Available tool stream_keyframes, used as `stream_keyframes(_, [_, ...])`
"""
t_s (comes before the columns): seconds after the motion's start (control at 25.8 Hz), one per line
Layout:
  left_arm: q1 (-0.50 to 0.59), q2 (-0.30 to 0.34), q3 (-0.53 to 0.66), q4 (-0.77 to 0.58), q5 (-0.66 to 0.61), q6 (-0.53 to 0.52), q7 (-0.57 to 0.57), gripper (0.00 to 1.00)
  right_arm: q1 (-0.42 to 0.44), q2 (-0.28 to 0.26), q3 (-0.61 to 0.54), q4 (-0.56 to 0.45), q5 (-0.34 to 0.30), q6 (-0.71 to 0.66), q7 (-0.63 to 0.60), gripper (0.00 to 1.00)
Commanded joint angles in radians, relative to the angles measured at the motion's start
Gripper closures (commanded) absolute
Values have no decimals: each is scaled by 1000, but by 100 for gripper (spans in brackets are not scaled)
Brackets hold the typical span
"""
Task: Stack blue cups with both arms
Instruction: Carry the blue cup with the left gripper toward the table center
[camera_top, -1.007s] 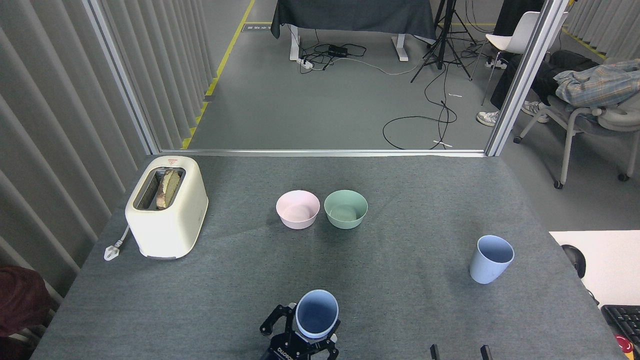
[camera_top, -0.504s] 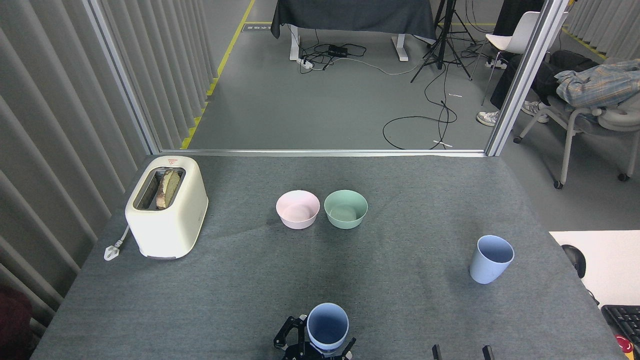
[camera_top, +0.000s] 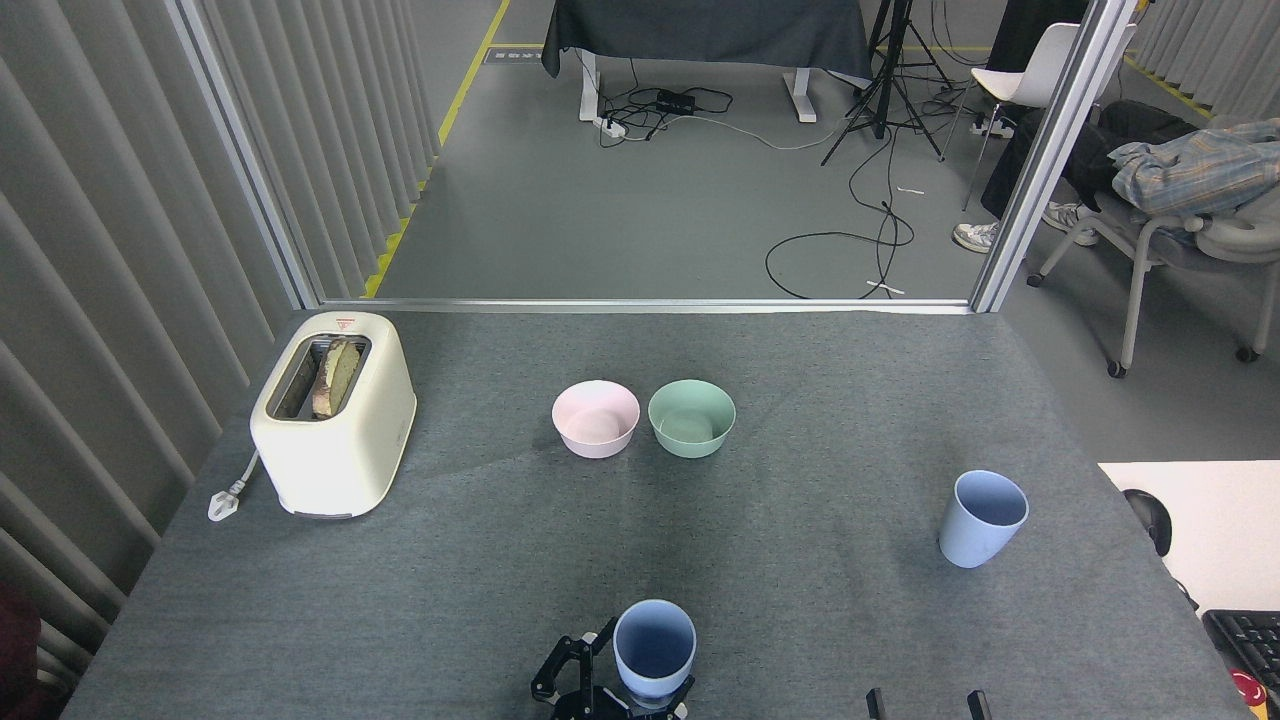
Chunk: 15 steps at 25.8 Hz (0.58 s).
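At the near edge of the tabletop (camera_top: 800, 600), the left tool (camera_top: 612, 692) grips one blue cup (camera_top: 654, 648) upright around its base; since half a second ago the cup has come down slightly and the black fingers (camera_top: 558, 675) have shifted a little leftward. The second blue cup (camera_top: 981, 519) stands alone, well to the right, unmoved. Only two dark tips of the right tool (camera_top: 925, 703) (at the bottom edge) show, so I cannot tell its state. Beyond lie a pink bowl (camera_top: 595, 419) and a mint-green bowl (camera_top: 691, 418) just beside each other, and a cream toaster (camera_top: 333, 412) at far left; nothing stands between the cups.
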Motion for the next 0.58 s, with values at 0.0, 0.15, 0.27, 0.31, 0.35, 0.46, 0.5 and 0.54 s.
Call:
stream_keyframes(0.0, [-1,18,16,2,3,-2,0,1,0,1,1,0,0,-1,0,0])
stream_keyframes(0.15, [1,41,35,6,5,-2,0,1,0,1,1,0,0,0,0,0])
stream_keyframes(0.27, [5,52,44,3,5,-2,8,1,0,1,-1,0,0,0,0,0])
stream_keyframes(0.31, [11,52,44,0,6,-2,11,1,0,1,-1,0,0,0,0,0])
stream_keyframes(0.35, [21,52,44,-3,6,-2,12,1,0,1,-1,0,0,0,0,0])
stream_keyframes(0.46, [47,54,44,-14,11,-3,17,1,0,3,1,0,0,0,0,0])
stream_keyframes(0.5, [54,55,44,-21,11,-3,18,1,0,3,1,0,0,0,0,0])
stream_keyframes(0.54, [65,58,44,-34,11,-3,18,1,0,3,1,0,0,0,0,0])
